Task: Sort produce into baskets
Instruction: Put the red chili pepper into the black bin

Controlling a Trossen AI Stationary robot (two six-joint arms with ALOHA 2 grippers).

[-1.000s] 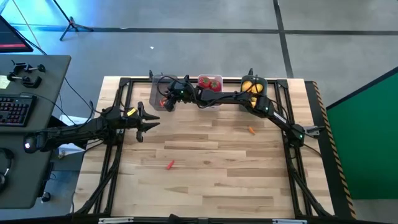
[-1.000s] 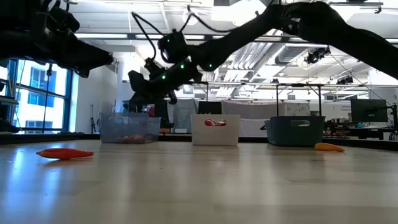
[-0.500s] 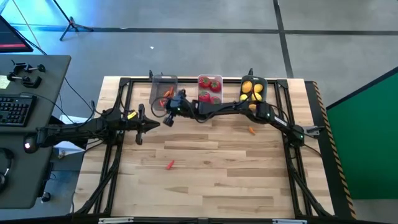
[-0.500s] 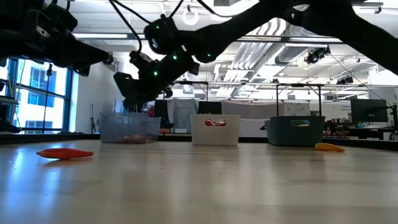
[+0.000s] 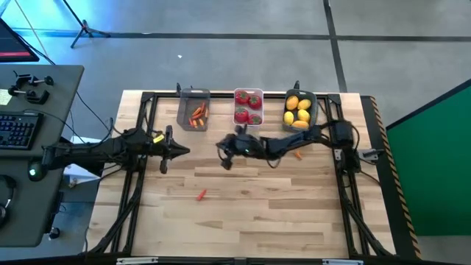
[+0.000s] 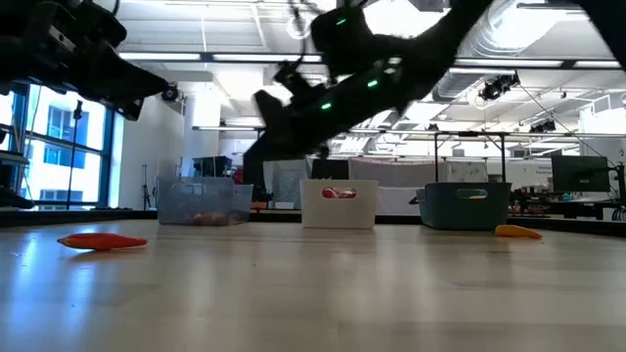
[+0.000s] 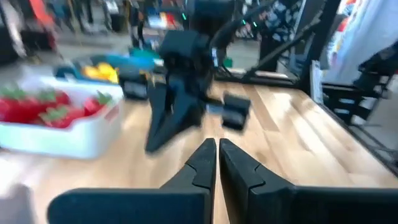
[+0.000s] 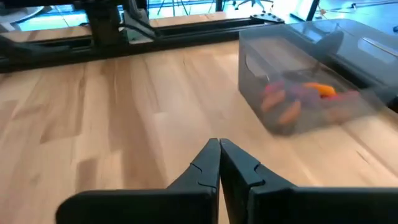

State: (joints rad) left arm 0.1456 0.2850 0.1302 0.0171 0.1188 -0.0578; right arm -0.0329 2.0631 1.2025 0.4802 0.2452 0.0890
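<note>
Three baskets stand in a row at the far edge: a smoky grey one (image 5: 193,111) with orange-red carrots, a white one (image 5: 249,107) with red tomatoes, and a dark teal one (image 5: 299,109) with yellow lemons. One carrot (image 5: 201,194) lies left of the table's middle and another (image 5: 298,154) lies right of it. My right gripper (image 5: 223,151) is shut and empty above the table's middle, on the near side of the grey and white baskets. My left gripper (image 5: 179,151) is shut and empty over the table's left part.
A black frame (image 5: 147,96) runs around the table's edges. A desk with a keyboard (image 5: 18,129) stands left of the table. Bare wood (image 5: 280,213) lies across the near half. The low view shows the two loose carrots (image 6: 103,240) (image 6: 516,232) in front of the baskets.
My right gripper has drawn back from over the grey basket toward the table's near and right side, and now hangs over the middle of the table. The carrots in the grey basket, covered by the arm before, now show.
</note>
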